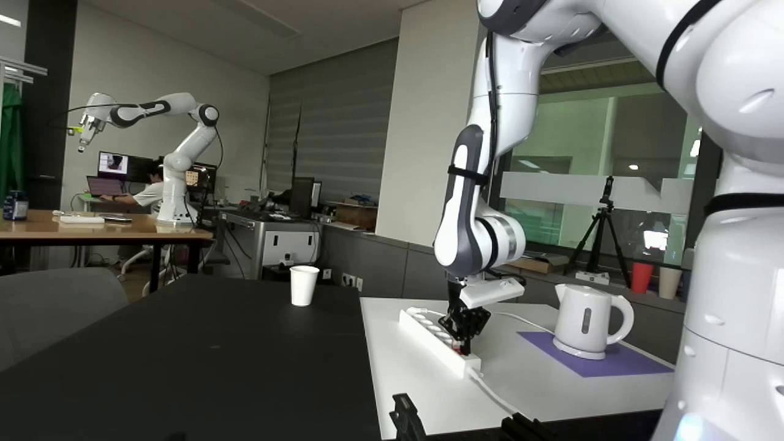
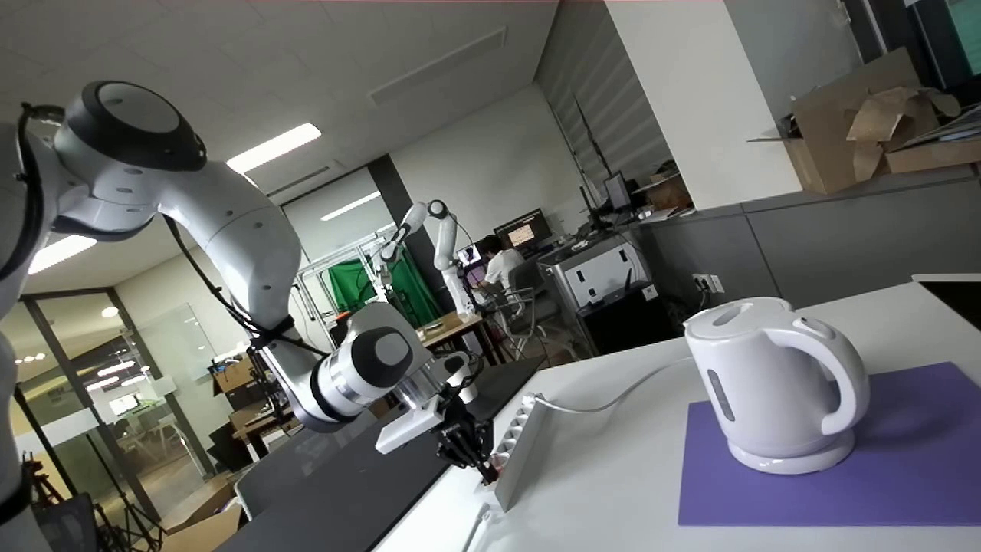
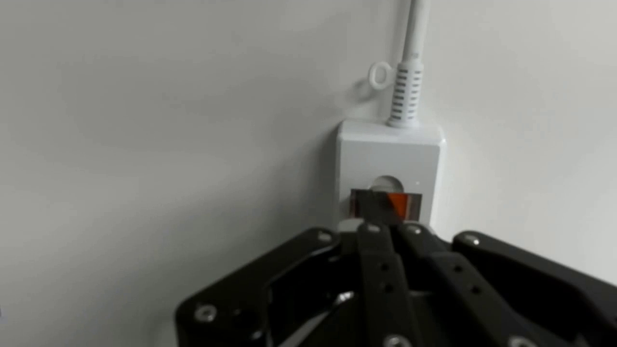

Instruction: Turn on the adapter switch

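The adapter, a long white power strip (image 1: 432, 344), lies on the white table and also shows in an exterior view (image 2: 526, 452) and the wrist view (image 3: 390, 154). Its orange-red switch (image 3: 398, 205) sits near the cord end; in both exterior views only a bit of red shows (image 1: 456, 346). My gripper (image 3: 379, 207) is shut with nothing between its fingers. It points down with its fingertips (image 1: 467, 350) over the switch, hiding its middle and left part. Whether the tips touch or press it I cannot tell. It also shows in an exterior view (image 2: 487, 475).
A white kettle (image 1: 582, 318) stands on a purple sheet (image 2: 736, 498) beside the strip. A white cord (image 3: 415, 33) leaves the strip's switch end; a plugged cord (image 2: 605, 406) runs from the far end behind the kettle. A paper cup (image 1: 303, 285) stands on the black table (image 1: 214, 343).
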You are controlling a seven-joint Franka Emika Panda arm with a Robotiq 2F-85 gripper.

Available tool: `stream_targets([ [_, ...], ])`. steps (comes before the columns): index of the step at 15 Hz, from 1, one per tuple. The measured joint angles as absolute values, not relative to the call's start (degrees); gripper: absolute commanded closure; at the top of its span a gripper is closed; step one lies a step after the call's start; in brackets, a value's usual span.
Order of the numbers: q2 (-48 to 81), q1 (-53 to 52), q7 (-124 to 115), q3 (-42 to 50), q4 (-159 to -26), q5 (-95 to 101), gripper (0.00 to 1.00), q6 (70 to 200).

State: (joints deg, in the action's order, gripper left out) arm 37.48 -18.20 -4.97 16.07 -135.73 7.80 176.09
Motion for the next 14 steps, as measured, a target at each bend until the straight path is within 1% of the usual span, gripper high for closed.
stream_targets([
  [2,36.5,-9.9,1.3,9.6,-135.7,4.5,1.00,176.2],
  [6,36.9,8.6,21.1,-6.3,-134.2,-9.2,1.00,175.1],
  [9,38.7,21.9,26.5,-15.7,-131.8,-8.0,1.00,170.4],
  [11,39.8,27.1,27.8,-19.0,-130.2,-7.1,1.00,167.1],
  [14,40.5,29.1,28.6,-20.0,-128.4,-6.9,1.00,163.5],
])
